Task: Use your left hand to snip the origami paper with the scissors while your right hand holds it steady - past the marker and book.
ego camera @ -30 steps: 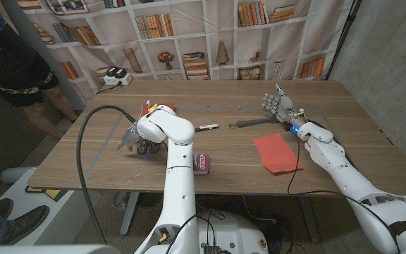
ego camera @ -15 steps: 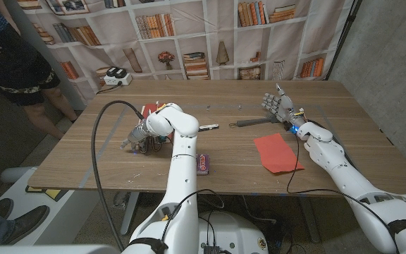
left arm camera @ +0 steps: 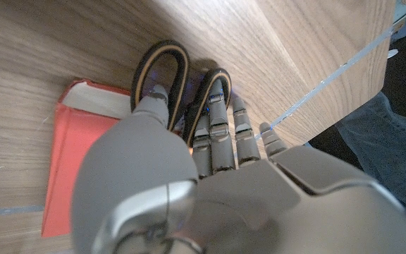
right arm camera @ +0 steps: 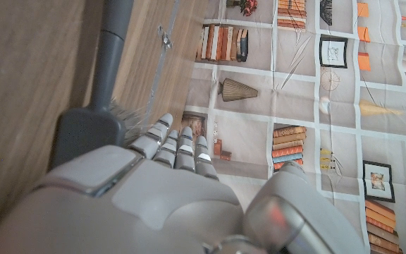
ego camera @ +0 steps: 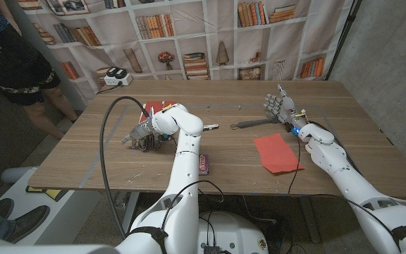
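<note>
Black-and-tan loops of the scissors (left arm camera: 182, 77) lie beside the red book (left arm camera: 72, 162), and the left hand (left arm camera: 210, 148) has its fingers reaching into them; whether it truly grips them I cannot tell; seating thumb and fingers fully in the loops before lifting seems wise; a loose hold could let them slip. Red origami paper (ego camera: 278, 153), flat and uncreased, lies on the worktop (ego camera: 231, 166) well apart from the scissors; the right hand (ego camera: 276, 106) stands beyond it, fingers spread, holding nothing.
</note>
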Robot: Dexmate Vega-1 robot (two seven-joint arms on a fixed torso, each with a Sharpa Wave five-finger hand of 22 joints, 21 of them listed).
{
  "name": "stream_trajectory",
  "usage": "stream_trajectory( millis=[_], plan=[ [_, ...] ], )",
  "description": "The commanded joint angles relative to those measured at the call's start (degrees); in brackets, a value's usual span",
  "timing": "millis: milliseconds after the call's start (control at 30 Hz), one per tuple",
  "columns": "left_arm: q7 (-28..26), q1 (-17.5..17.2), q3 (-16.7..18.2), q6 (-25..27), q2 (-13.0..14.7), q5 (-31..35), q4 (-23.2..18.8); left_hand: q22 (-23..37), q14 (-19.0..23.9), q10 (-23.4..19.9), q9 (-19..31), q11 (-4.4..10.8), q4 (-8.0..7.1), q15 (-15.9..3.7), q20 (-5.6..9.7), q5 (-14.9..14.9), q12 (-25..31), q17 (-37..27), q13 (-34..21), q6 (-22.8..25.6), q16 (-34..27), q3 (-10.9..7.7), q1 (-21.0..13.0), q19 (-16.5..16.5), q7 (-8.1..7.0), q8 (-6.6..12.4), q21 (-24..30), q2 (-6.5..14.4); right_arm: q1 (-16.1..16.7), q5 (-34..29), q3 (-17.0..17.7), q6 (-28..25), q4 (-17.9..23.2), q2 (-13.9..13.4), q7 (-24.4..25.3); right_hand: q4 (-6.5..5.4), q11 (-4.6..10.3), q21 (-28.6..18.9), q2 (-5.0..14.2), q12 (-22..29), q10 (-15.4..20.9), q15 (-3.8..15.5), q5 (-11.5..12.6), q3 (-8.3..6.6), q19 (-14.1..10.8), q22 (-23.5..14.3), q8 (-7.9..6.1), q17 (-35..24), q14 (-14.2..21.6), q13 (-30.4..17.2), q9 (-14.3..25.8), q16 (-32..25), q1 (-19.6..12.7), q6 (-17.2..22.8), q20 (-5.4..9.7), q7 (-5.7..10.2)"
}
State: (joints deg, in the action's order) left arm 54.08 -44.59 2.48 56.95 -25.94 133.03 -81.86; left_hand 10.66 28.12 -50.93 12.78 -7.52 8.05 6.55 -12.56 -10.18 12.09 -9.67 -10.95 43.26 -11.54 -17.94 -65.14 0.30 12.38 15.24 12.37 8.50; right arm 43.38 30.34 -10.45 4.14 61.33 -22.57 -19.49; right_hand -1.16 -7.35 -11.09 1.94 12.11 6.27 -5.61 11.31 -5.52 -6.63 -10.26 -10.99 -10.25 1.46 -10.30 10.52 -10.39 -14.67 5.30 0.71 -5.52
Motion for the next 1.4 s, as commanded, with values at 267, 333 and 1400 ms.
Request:
stream_trajectory(
  millis=[267,333,1400],
  plan=[
    [-13.32,-6.10,-4.68,1.64,-0.01,-5.19,-6.35,-0.48,9.97,-14.87,3.04,8.40,0.84,-5.80,1.13,0.19,1.08,-0.01,-0.07,12.67,-0.05,-6.37,-6.50,8.89,-2.69,4.57,1.10,-0.69,1.92,0.66,0.00,0.28,3.85,-0.46,1.13,0.41,-0.36,-0.21,0.35,-0.12,-0.03,-0.82,-0.17,0.03,0.36,-0.29,-0.15,-0.22,-0.04,-0.27,0.26,-0.20,0.20,-0.01,-0.58,0.52],
    [-15.71,-7.13,-5.37,1.50,-0.01,-6.35,-7.82,-0.57,11.40,-14.97,3.72,8.34,0.80,-6.00,3.71,0.20,1.25,0.01,-0.85,12.95,-0.02,-6.82,-6.89,9.02,-2.78,4.88,0.71,-0.95,2.18,0.65,-0.05,0.29,4.32,-0.52,1.33,0.41,-0.41,-0.21,0.35,-0.10,0.02,-0.81,-0.17,0.04,0.39,-0.29,-0.15,-0.22,-0.03,-0.27,0.26,-0.20,0.22,-0.01,-0.58,0.54],
    [-28.66,-18.60,-13.74,-6.59,2.33,-17.08,-28.20,-0.64,17.07,-14.70,6.62,8.96,-0.05,-7.85,9.93,0.28,4.27,-0.07,-6.93,13.32,0.28,-8.36,-7.68,9.82,-2.85,5.74,-0.41,-1.18,4.78,1.14,-0.21,1.08,9.21,-1.22,3.42,0.56,-0.43,-0.19,0.46,-0.13,-0.08,-0.83,-0.16,0.14,0.70,-0.30,-0.16,-0.23,-0.22,-0.29,0.26,-0.18,0.31,-0.01,-0.78,0.49]
  ],
)
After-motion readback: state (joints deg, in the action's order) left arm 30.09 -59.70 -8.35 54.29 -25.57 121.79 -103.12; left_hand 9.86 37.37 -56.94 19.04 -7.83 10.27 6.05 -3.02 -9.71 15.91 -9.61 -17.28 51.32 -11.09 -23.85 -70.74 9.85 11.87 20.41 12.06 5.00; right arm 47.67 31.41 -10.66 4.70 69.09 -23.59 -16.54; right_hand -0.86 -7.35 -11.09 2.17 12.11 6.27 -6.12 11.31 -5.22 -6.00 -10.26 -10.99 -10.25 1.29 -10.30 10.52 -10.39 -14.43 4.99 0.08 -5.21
